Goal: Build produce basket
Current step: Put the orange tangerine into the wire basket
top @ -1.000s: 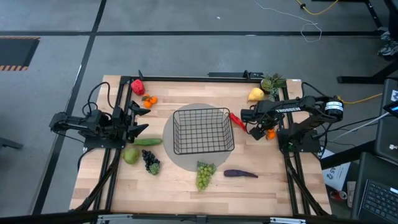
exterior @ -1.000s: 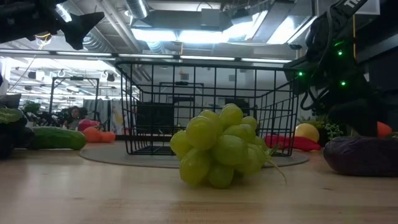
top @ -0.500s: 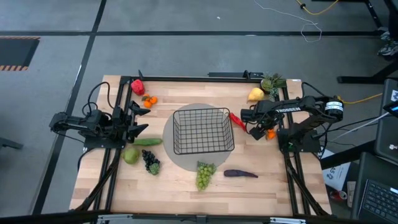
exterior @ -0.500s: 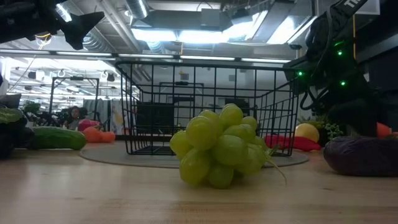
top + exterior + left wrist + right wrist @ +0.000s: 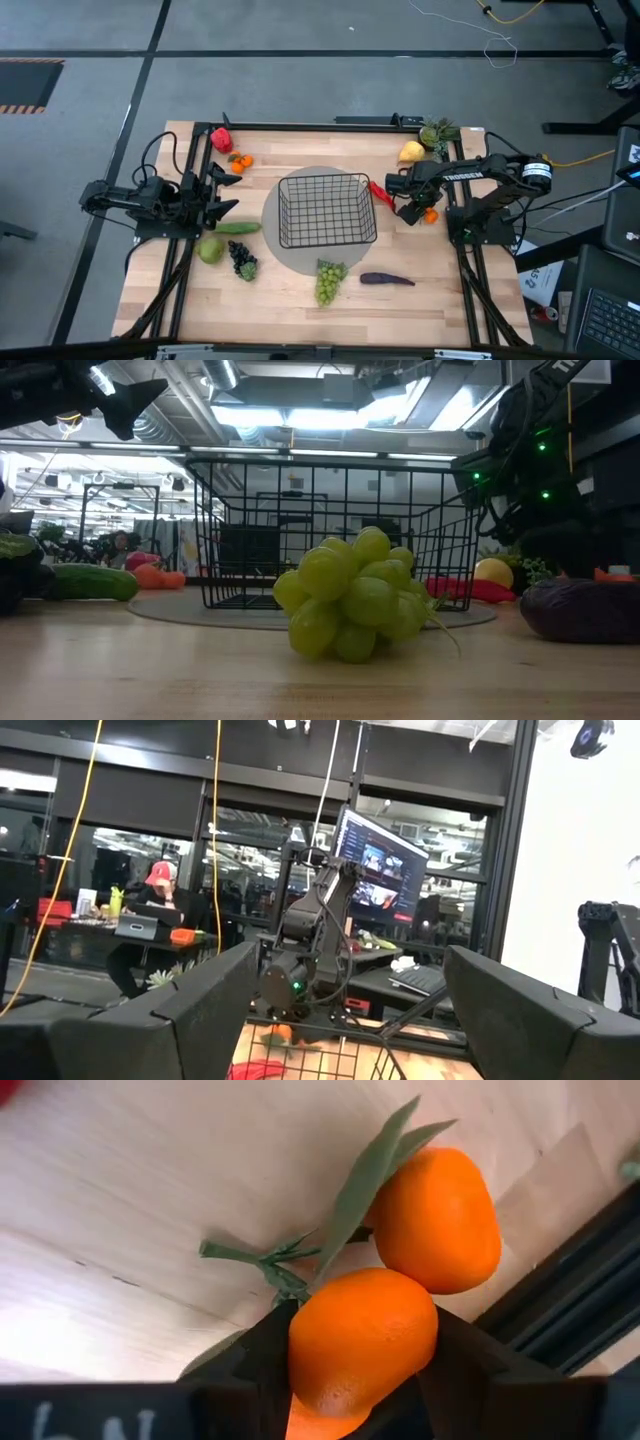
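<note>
The black wire basket (image 5: 322,208) stands empty on a grey round mat at the table's middle; it also shows in the low view (image 5: 330,530). My right gripper (image 5: 410,208) is just right of the basket, beside the red chili (image 5: 381,193), shut on a bunch of three leafy oranges (image 5: 430,213). My left gripper (image 5: 228,193) hangs open and empty over the table's left side, above the cucumber (image 5: 238,228). Green grapes (image 5: 327,280) and the eggplant (image 5: 386,279) lie in front of the basket. My right gripper pinches the nearest orange (image 5: 355,1335) of the bunch between its two fingers (image 5: 250,1355), one on each side. A second orange (image 5: 435,1215) and the green leaves (image 5: 350,1190) stick out beyond the fingertips, close over the wood. Whether the bunch is clear of the table I cannot tell.
A yellow pear (image 5: 411,152) and a leafy green item (image 5: 437,131) lie at the back right. A red pepper (image 5: 221,139) and more oranges (image 5: 240,160) lie at the back left. A green apple (image 5: 210,249) and purple grapes (image 5: 243,262) lie at the front left.
My right gripper has shifted a little toward the basket, taking the bunch of oranges with it.
</note>
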Motion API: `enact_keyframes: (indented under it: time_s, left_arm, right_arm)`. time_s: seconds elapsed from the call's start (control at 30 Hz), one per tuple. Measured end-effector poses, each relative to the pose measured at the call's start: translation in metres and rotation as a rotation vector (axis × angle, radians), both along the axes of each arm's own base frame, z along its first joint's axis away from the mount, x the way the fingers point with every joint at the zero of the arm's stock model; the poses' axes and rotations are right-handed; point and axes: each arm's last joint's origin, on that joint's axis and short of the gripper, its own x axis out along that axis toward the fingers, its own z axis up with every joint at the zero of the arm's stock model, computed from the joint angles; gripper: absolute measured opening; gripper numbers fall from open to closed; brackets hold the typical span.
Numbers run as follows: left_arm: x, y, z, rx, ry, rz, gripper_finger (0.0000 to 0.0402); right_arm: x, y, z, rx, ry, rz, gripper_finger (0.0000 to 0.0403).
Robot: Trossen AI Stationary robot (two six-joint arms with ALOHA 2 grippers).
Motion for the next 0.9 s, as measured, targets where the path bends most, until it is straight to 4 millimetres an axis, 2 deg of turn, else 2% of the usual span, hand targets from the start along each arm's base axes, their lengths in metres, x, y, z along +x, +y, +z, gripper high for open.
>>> enact_keyframes:
  time_s: [0.13, 0.23, 0.43, 0.63, 0.77, 0.9]
  left_arm:
    - [0.001, 0.0, -0.002, 0.003, 0.019, 0.0, 0.0315]
    - [0.001, 0.0, -0.002, 0.003, 0.022, 0.0, 0.0315]
    - [0.001, 0.0, -0.002, 0.003, 0.023, 0.0, 0.0315]
    - [0.001, 0.0, -0.002, 0.004, 0.024, 0.0, 0.0315]
    - [0.001, 0.0, -0.002, 0.004, 0.024, 0.0, 0.0315]
    - [0.001, 0.0, -0.002, 0.003, 0.024, 0.0, 0.0315]
  right_arm:
    - [0.009, -0.003, 0.01, -0.009, -0.027, 0.066, 0.0154]
    - [0.018, -0.007, 0.028, -0.039, -0.026, 0.113, 0.0154]
    - [0.039, -0.017, 0.082, -0.19, -0.037, 0.163, 0.0157]
    - [0.059, -0.024, 0.14, -0.361, -0.147, 0.236, 0.0157]
    - [0.076, -0.016, 0.169, -0.409, -0.299, 0.359, 0.0157]
    - [0.099, 0.006, 0.187, -0.373, -0.524, 0.582, 0.0157]
